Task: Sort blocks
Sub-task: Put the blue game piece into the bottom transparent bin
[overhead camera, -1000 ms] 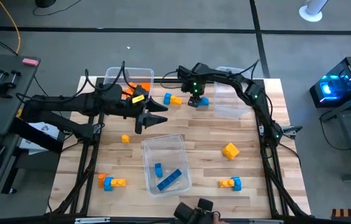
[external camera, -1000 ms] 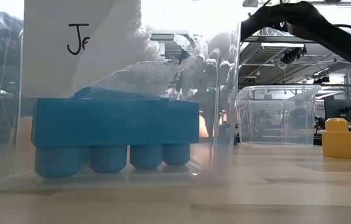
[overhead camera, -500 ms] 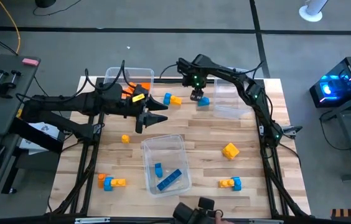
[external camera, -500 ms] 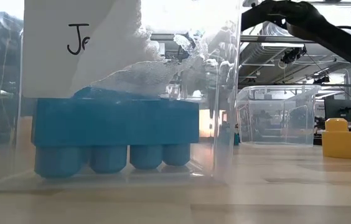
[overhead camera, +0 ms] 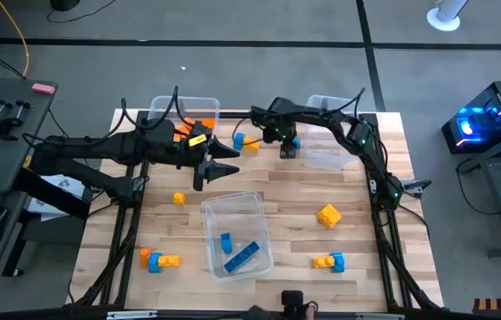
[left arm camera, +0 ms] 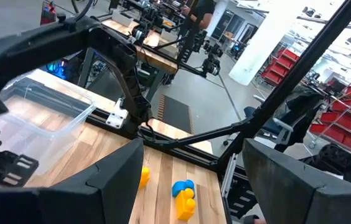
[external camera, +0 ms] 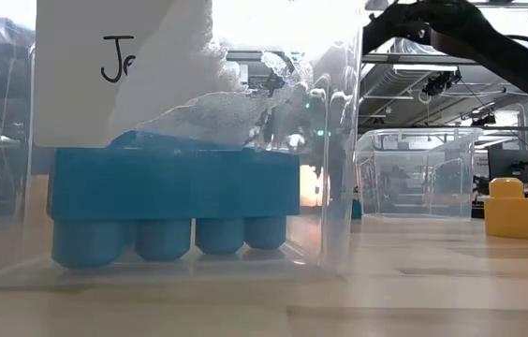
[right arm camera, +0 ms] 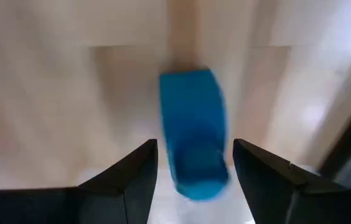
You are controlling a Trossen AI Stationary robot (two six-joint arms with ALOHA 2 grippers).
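Just off the bin's (overhead camera: pixel 330 158) edge, right claw (overhead camera: pixel 288 148) over blue block (right arm camera: pixel 193 140).

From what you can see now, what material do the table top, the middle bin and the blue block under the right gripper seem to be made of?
The table top looks like pale wood: joined strips with visible grain, matt finish. The middle bin seems thin clear plastic, since the wood and the blocks inside show through its glossy walls. The blue block, below the open right gripper, is probably moulded plastic: even saturated colour, rounded edges, slight sheen.
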